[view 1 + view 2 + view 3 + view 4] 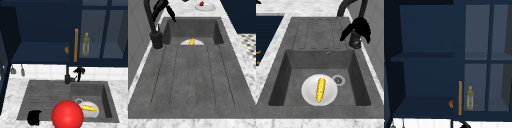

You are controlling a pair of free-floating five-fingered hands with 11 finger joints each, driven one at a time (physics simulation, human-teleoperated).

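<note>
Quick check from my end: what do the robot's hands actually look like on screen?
Both are plain matte black, human-shaped, with no arm, sleeve, cable or marking. The left hand is a dark lump at the sink's front edge; the right hand shows slim tapering fingers by the faucet.

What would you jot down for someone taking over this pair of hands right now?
Left hand: hangs at the sink's front edge, by the drainboard, nothing seen in it.
Right hand: up at the faucet; I cannot tell whether it touches it.
Things: a corn cob lies on a white plate in the basin, beside the drain. A red ball shows at the front edge. The wall cabinet's left side stands open; a bottle stands behind its glass door.
Neither hand is on the corn cob or the plate.
</note>
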